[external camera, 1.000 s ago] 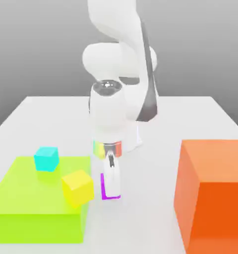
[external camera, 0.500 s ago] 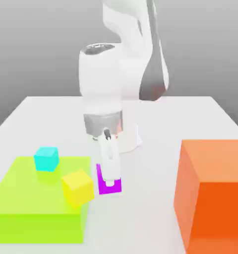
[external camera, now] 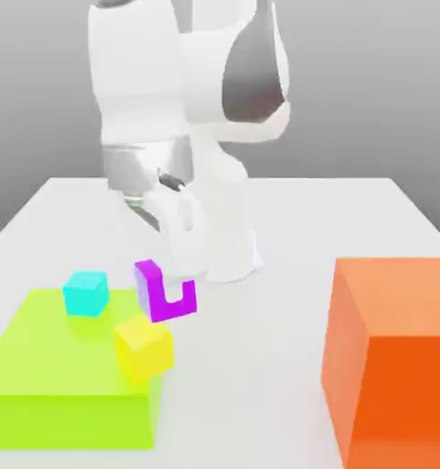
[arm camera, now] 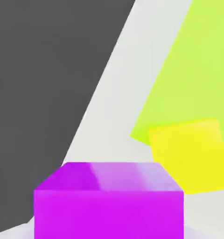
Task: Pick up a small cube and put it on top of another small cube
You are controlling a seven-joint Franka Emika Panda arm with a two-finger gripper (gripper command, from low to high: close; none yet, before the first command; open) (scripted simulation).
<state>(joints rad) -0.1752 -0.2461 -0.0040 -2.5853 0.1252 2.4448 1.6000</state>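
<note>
The gripper (external camera: 181, 266) is clamped on the small magenta cube (external camera: 165, 291), which hangs clear of the tabletop (external camera: 260, 366) a little left of centre in the exterior view; in the hand view the same cube (arm camera: 109, 200) sits along the lower edge. Just below and left of it in the exterior view is the yellow cube (external camera: 144, 347), at the right edge of the flat lime-green slab (external camera: 49, 366), with the cyan cube (external camera: 85, 293) further up and left on that slab. The big orange block (external camera: 393, 357) stands well apart at the lower right. The pickup looks done; carrying the cube over another small cube and setting it down is left. Count: three small cubes, one slab, one large block.
</note>
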